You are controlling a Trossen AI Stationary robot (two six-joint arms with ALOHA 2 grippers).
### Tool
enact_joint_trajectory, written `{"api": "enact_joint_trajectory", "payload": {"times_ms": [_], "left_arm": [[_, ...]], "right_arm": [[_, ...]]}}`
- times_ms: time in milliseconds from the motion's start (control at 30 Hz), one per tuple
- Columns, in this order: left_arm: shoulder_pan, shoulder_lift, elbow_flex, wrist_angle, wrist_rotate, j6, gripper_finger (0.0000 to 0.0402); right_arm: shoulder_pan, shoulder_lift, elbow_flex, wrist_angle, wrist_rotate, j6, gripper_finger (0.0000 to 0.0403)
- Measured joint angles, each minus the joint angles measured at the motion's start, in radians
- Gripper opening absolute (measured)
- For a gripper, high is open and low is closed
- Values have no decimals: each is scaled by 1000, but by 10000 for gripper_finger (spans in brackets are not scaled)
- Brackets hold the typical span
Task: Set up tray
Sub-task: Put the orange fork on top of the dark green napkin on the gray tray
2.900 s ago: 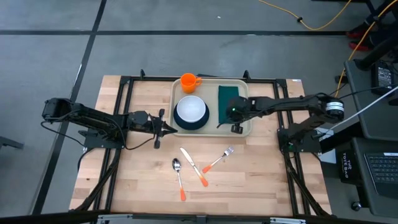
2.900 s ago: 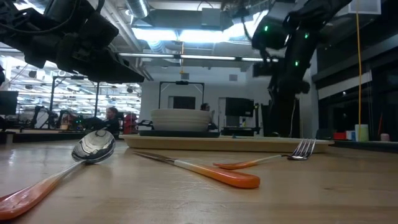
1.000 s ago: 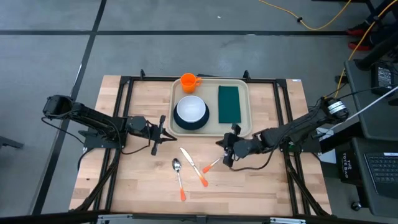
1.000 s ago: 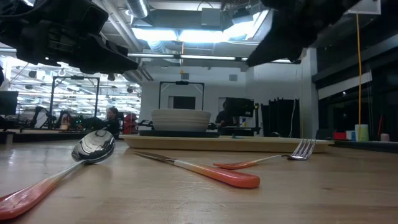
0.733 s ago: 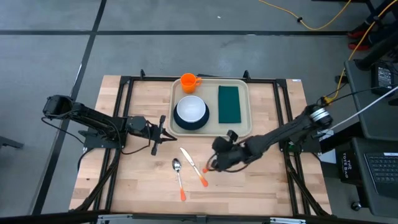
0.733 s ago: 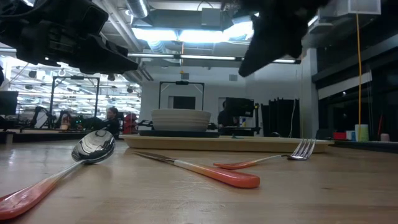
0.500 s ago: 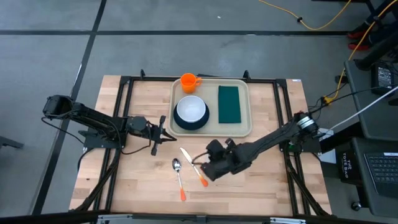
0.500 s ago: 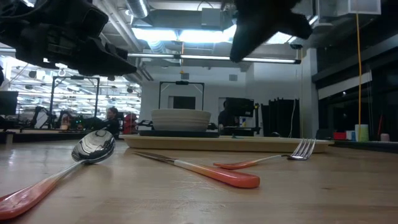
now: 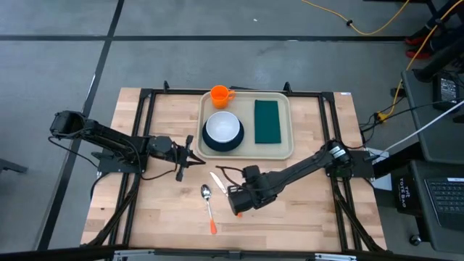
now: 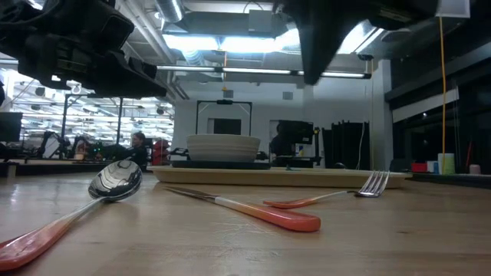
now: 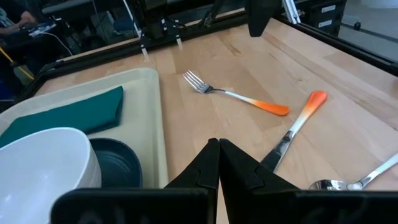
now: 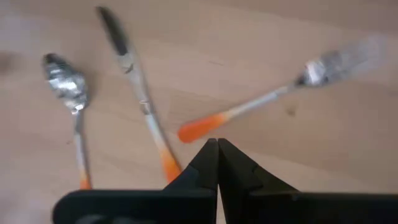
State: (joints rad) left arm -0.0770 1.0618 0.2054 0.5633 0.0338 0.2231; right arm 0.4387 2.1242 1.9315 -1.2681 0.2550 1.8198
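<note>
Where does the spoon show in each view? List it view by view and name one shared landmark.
High view: the spoon lies below the tray, at lower middle.
Low view: spoon in the left foreground, handle running to the bottom left corner.
Left wrist view: spoon at the bottom right edge, partly cut off.
Right wrist view: spoon at the left.
Shared landmark: the orange-handled knife lying beside it.

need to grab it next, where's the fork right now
In the left wrist view the fork lies on the bare table beside the tray, next to the knife.
</note>
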Motion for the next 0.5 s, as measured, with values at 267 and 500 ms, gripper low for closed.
{"api": "enact_joint_trajectory", "payload": {"times_ms": [267,500], "left_arm": [[0,0,0,-14,-10,0,1],[0,0,0,-14,-23,11,5]], "right_arm": [[-2,10,-19,-5,-3,208,25],[-7,10,-62,-21,3,273,51]]}}
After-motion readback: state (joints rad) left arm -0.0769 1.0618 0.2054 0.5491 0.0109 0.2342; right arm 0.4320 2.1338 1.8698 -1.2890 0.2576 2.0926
